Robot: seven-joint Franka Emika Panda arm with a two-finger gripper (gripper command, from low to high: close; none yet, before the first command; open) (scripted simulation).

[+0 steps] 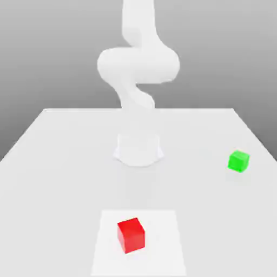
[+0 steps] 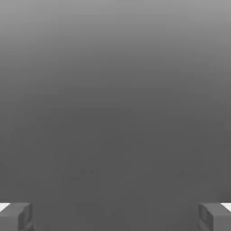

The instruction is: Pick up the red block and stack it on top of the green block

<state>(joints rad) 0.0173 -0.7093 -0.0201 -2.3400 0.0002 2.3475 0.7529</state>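
Red matte cube [image 1: 131, 235] sits untouched, near centre of white table [image 1: 65, 162]; green matte cube [image 1: 238, 161] well apart, right. My gripper [image 2: 115, 216] fingers spread wide, empty. Approach step; next I descend over red.

The exterior view looks down along the flat white desk [image 1: 65, 162] toward the white arm's base [image 1: 138, 150]. The hand view faces blank grey between the gripper's [image 2: 115, 216] grey fingertips [image 2: 18, 216].
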